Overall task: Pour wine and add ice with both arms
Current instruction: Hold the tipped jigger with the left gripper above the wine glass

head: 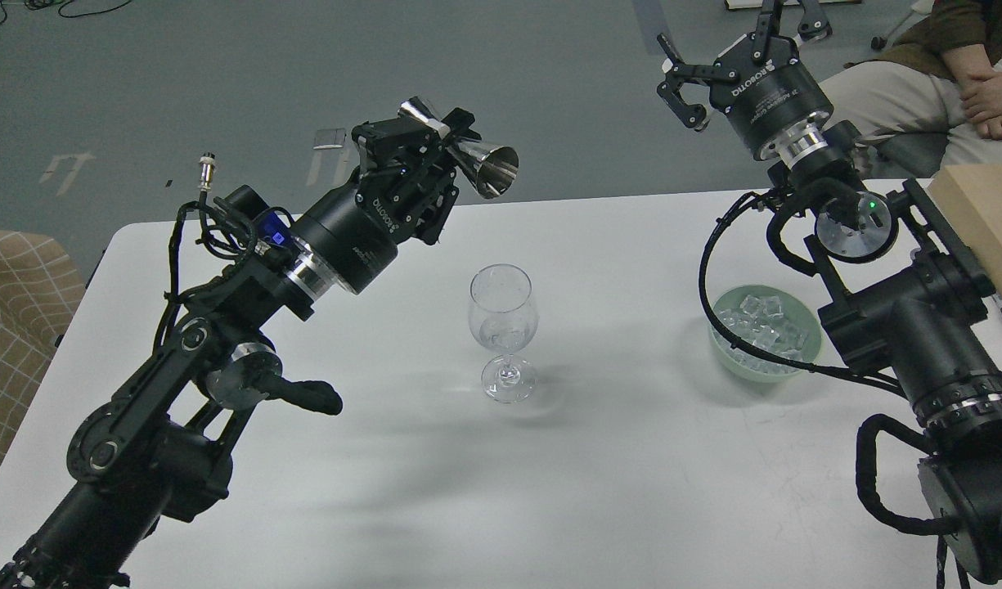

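Note:
My left gripper [435, 147] is shut on a small steel jigger [466, 157], held on its side high above the table, its mouth facing right and above-left of the wine glass. No stream of wine shows. The clear stemmed wine glass [503, 327] stands upright at the table's middle. Ice [762, 321] fills a pale green bowl [730, 360] at the right. My right gripper [730, 37] is raised far above and behind the bowl, fingers spread open and holding nothing. Both arms are black with silver wrist rings.
The white table [615, 474] ends at a far edge just behind the glass. A wooden block [987, 217] sits at the right edge. A seated person [950, 74] is behind the right arm. A tan checked cushion [14, 311] lies at the left.

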Available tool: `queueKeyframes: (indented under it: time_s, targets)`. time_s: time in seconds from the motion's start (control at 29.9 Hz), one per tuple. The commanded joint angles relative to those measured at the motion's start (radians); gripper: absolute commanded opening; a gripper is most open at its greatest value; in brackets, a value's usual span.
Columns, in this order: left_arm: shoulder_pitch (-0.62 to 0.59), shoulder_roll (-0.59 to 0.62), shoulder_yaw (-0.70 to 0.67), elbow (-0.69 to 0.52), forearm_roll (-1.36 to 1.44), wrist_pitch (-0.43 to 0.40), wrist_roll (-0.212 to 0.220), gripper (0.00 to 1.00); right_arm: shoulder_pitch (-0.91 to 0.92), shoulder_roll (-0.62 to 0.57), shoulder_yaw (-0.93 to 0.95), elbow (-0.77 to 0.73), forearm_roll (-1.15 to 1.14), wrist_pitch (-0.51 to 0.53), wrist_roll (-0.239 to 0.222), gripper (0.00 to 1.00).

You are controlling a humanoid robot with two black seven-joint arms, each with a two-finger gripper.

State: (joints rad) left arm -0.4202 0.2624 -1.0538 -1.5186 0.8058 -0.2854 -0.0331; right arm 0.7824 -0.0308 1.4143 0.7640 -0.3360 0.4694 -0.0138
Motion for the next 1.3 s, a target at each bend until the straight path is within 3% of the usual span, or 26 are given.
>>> queueKeyframes:
  time_s: [0.0, 1.27]
  targets:
    - [0.000, 0.000, 0.001, 0.000, 0.001, 0.000, -0.001, 0.00, 0.000, 0.000, 0.000, 0.000, 0.000, 0.000, 0.000, 1.00]
    - [0.008, -0.003, 0.001, -0.003, 0.003, 0.002, 0.001, 0.00, 0.002, 0.000, 0.000, 0.000, 0.000, 0.000, 0.000, 1.00]
